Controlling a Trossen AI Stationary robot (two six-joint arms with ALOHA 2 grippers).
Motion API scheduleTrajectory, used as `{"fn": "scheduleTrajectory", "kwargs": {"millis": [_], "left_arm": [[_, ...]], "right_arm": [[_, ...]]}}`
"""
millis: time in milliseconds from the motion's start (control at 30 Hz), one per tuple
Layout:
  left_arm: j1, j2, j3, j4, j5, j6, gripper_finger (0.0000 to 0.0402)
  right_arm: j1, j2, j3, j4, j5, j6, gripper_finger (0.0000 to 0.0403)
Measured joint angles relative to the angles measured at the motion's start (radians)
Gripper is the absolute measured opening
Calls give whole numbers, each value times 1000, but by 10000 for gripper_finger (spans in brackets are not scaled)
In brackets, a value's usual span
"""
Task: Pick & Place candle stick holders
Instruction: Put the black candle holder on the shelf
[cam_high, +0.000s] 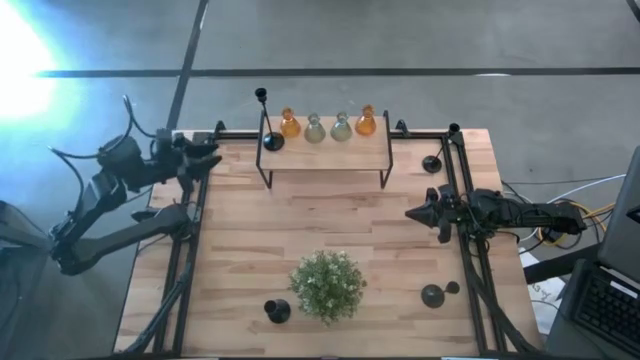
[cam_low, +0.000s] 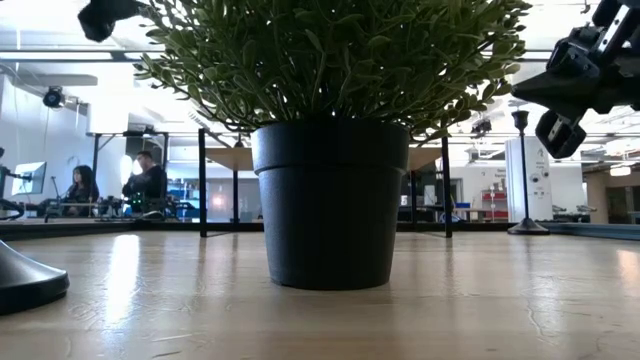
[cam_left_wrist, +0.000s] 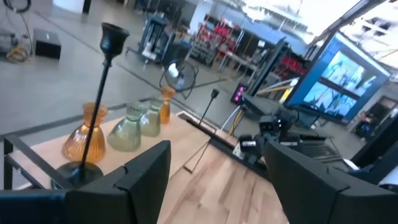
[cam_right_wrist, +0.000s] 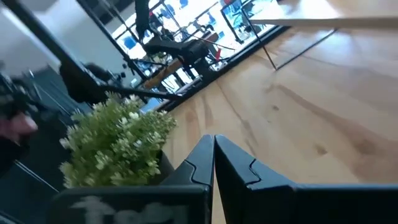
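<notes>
One black candle stick holder (cam_high: 270, 138) stands by its round base on the left end of a small raised shelf (cam_high: 330, 155), next to orange and grey-green glass vases (cam_high: 315, 127). It also shows in the left wrist view (cam_left_wrist: 99, 93). Three more holders stand on the table: far right (cam_high: 432, 163), near right (cam_high: 433, 295) and near left of the plant (cam_high: 277, 311). My left gripper (cam_high: 213, 155) is open and empty, hovering left of the shelf; its fingers show wide apart (cam_left_wrist: 217, 180). My right gripper (cam_high: 410, 213) is shut and empty at the table's right (cam_right_wrist: 213, 162).
A green plant in a black pot (cam_high: 327, 285) stands near the front middle and fills the low view (cam_low: 330, 205). Black frame rails (cam_high: 190, 230) run along the table's left and right sides. People sit in the room behind (cam_low: 145, 180).
</notes>
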Motion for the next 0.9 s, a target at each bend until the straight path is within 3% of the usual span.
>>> {"fn": "scheduleTrajectory", "kwargs": {"millis": [100,433,600,767,900], "left_arm": [[0,-34,-56,34,7,-3,264],[0,-98,-195,155,15,-32,264],[0,-100,-230,157,10,-65,264],[0,-100,-248,155,8,-74,264],[1,-100,-268,159,8,-98,264]], "right_arm": [[0,0,0,21,22,124,8],[0,0,0,270,378,227,8],[0,-1,0,291,467,263,8],[-1,-1,0,317,478,361,8],[-2,0,0,333,566,372,8]]}}
